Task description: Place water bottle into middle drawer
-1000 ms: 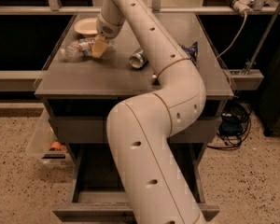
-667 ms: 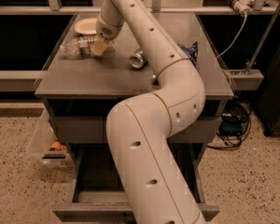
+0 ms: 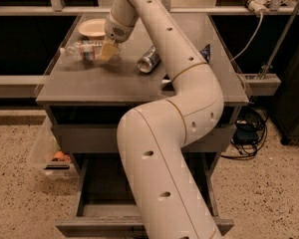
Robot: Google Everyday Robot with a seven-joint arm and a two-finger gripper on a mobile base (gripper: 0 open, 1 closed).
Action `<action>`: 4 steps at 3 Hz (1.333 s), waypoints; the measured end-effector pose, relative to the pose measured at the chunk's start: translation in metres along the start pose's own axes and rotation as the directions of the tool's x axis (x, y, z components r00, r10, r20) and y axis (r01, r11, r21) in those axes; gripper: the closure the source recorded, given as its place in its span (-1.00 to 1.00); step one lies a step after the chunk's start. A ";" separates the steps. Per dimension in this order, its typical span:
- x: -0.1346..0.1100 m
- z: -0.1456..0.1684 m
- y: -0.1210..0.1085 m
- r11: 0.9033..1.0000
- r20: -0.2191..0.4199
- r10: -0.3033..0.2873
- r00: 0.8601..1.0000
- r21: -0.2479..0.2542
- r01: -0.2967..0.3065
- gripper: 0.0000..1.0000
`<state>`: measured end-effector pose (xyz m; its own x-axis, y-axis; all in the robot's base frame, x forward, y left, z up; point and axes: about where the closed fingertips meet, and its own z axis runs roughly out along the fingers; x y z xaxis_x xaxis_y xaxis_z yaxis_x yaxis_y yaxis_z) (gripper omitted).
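Observation:
The water bottle (image 3: 83, 50) lies on its side on the grey cabinet top (image 3: 89, 83), at the back left. It is clear plastic with a white label and a red-blue band. My gripper (image 3: 107, 50) reaches down at the bottle's right end and touches it. The middle drawer (image 3: 97, 185) is pulled open below, near the bottom of the view, showing its dark inside. My arm hides its right half and its front handle.
A silver-blue drink can (image 3: 149, 59) lies on the top right of the gripper. A pale plate (image 3: 92, 28) sits behind the bottle. A blue packet (image 3: 205, 52) peeks out behind my arm. A clear bin (image 3: 47, 153) stands on the floor left, cables (image 3: 249, 128) right.
The gripper has shifted very slightly to the right, and the bottle slightly to the left. Nothing else has moved.

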<state>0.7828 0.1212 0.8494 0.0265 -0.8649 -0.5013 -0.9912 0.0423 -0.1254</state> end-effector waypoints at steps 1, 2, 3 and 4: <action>-0.006 -0.030 0.028 0.997 0.048 -0.009 0.999 -0.076 0.012 1.00; -0.016 -0.047 0.050 0.989 0.092 0.049 0.995 -0.144 -0.036 1.00; -0.024 -0.069 0.070 0.977 0.100 0.121 0.988 -0.187 -0.101 1.00; -0.035 -0.083 0.089 0.964 0.098 0.184 0.978 -0.211 -0.161 1.00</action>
<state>0.6832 0.1138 0.9265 -0.1442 -0.7891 -0.5971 -0.9873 0.0742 0.1403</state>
